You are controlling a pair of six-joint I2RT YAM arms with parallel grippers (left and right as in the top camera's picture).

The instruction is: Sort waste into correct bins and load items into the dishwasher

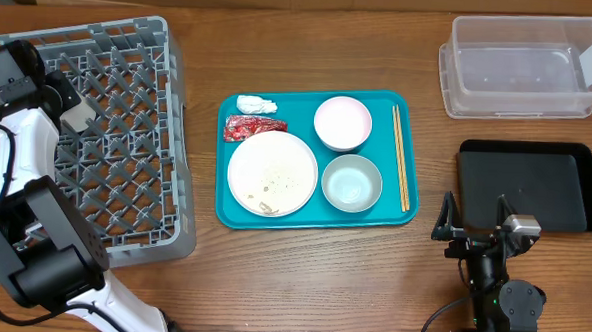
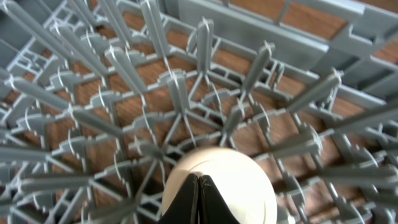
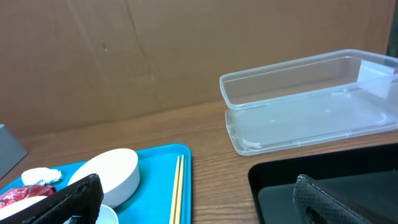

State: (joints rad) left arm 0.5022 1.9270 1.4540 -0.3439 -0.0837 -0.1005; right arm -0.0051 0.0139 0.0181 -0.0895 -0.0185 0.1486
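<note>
The small white cup (image 2: 249, 186) sits among the grey pegs of the dish rack (image 1: 127, 129) at the left end of the table (image 1: 301, 276), directly under your left fingers (image 2: 189, 199), pressed together, while your right fingers (image 3: 81, 193) stand wide apart at the near edge of the black tray (image 1: 530, 186).

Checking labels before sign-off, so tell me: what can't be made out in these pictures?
White cup, left wrist view: cut by the bottom edge, its middle covered by the shut left gripper; contact unclear.
Same cup, overhead: not visible, apparently behind the left arm.
Scraps on the white plate, overhead: too small to identify.
Black tray, right wrist view: cut by the bottom and right edges.
</note>
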